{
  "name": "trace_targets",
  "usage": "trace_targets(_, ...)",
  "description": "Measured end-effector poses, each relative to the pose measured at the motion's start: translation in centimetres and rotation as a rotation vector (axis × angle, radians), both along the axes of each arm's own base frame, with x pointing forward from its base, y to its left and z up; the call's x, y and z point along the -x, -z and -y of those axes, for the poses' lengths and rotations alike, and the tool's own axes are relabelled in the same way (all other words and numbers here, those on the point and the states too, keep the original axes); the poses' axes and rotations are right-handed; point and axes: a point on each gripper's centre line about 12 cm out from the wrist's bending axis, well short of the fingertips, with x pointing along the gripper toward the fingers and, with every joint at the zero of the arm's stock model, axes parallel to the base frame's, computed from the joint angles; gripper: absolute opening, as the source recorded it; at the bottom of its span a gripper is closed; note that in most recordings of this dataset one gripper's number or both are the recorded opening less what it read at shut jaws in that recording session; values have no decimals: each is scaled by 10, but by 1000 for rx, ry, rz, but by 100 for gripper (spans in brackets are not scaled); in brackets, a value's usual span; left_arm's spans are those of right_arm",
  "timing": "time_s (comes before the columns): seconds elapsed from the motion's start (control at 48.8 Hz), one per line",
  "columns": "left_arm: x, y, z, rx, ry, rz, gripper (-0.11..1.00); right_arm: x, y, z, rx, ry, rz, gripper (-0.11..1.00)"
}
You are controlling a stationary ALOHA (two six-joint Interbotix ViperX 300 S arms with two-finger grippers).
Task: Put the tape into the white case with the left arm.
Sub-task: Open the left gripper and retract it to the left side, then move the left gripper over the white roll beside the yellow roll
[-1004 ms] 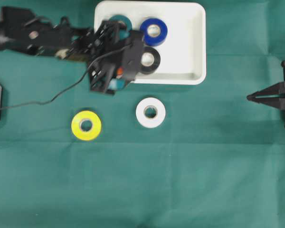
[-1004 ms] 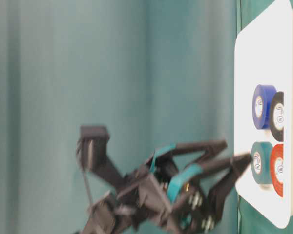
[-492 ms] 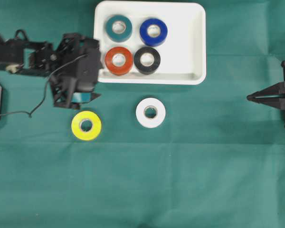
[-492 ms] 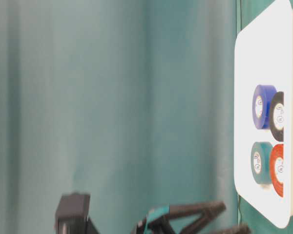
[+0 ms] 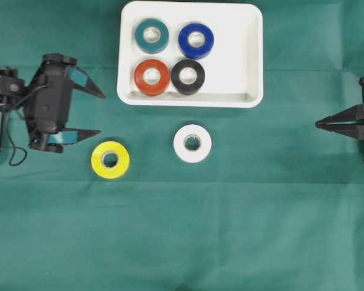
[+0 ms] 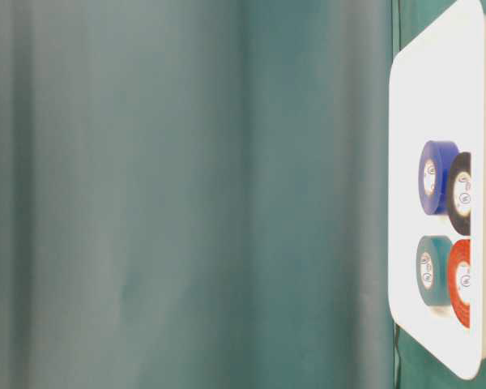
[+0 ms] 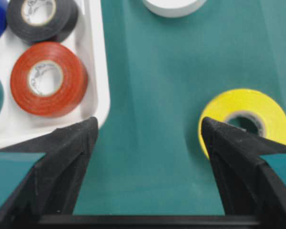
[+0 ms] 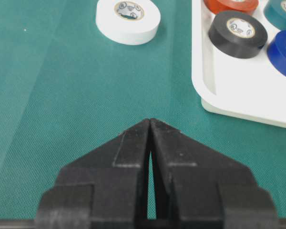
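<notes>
White case (image 5: 230, 100) lengthwise left-right, rim-up

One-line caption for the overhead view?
Open left claw beside white case holding four tapes; yellow tape awaits.

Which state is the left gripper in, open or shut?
Open. The left gripper's two fingers stand wide apart with nothing between them; the yellow tape lies on the green cloth, ungripped.

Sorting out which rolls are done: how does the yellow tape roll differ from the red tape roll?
The yellow tape roll lies on the green cloth, outside the white plastic case; the red tape roll lies inside the case, beside the black roll. The yellow one sits close in front of the open left gripper; the red one lies further off. Both lie flat, hole up.
</notes>
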Motion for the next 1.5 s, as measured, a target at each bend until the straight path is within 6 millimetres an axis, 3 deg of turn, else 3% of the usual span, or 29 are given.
trace_targets(0.594, 64, 10, 5, 98, -69, 111, 87, 0, 0, 0, 0, 0, 2, -9)
trace_targets(1.189, 64, 13, 15, 103, -20, 95, 87, 0, -1, 0, 0, 0, 5, -9)
trace_targets(1.496, 54, 13, 20, 103, 2, 67, 86, 0, 0, 0, -1, 0, 3, -9)
